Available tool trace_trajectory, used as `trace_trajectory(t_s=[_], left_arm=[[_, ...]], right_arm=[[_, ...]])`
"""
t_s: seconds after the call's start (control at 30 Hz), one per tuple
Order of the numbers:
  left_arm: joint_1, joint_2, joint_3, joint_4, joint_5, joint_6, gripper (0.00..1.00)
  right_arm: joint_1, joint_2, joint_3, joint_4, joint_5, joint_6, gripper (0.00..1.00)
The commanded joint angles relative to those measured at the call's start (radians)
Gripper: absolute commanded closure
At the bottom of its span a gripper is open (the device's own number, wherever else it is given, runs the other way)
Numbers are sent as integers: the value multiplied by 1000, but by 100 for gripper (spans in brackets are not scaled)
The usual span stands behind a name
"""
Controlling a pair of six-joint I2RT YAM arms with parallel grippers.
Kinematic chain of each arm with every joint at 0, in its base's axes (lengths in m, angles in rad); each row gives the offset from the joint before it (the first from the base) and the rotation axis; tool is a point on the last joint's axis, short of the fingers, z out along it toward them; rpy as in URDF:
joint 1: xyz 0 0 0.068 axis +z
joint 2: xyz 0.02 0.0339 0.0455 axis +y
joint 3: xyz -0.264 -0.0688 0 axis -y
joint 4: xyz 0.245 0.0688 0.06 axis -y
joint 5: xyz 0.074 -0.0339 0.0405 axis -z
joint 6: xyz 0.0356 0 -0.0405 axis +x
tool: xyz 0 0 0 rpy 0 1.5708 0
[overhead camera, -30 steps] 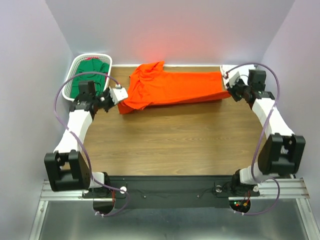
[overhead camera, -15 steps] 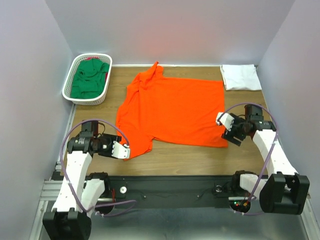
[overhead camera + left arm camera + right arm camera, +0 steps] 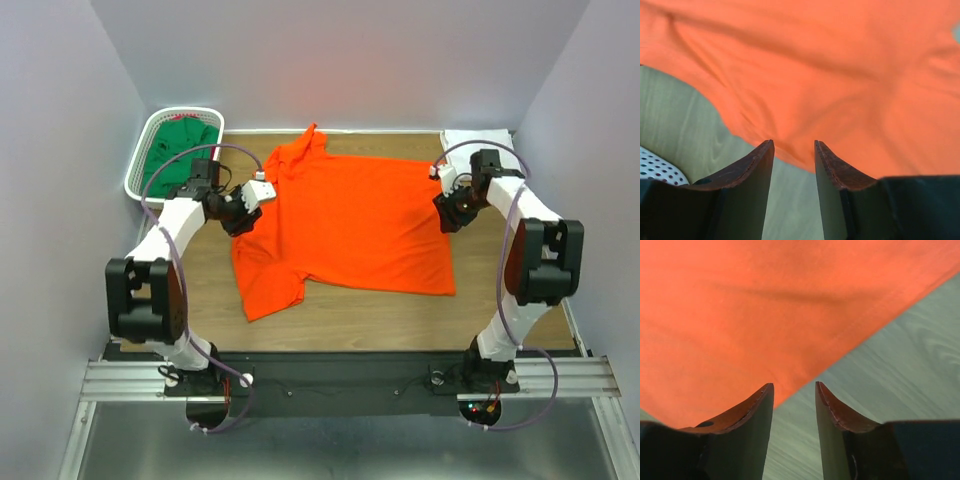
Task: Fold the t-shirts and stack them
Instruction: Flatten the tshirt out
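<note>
The bright orange-red t-shirt (image 3: 345,225) lies spread flat in the middle of the wooden table. My left gripper (image 3: 252,200) is open and empty at the shirt's left edge. In the left wrist view the gripper (image 3: 794,145) has the orange cloth (image 3: 815,75) just beyond its tips. My right gripper (image 3: 443,200) is open and empty at the shirt's right edge. In the right wrist view the gripper (image 3: 794,386) is over bare wood beside the hem (image 3: 765,305). The white t-shirt (image 3: 497,140) lies folded at the back right, partly hidden by my right arm. The dark green t-shirt (image 3: 178,160) is in the basket.
The white mesh basket (image 3: 145,150) stands at the back left corner, and its rim shows in the left wrist view (image 3: 657,170). Grey walls close in the table on three sides. Bare wood (image 3: 350,315) lies in front of the shirt.
The orange shirt was drawn from the back edge toward the front and now lies spread flat. Both grippers have let go and moved from the front corners back to the shirt's sides.
</note>
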Motion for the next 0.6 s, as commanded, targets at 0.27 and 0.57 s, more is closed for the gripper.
trace_trajectory(t_s=[0.27, 0.57], left_arm=[[-94, 314, 71, 192, -342, -343, 63], [-171, 124, -217, -39, -454, -168, 77]], right_arm=[[30, 244, 74, 15, 172, 186, 60], [31, 128, -89, 3, 275, 72, 60]])
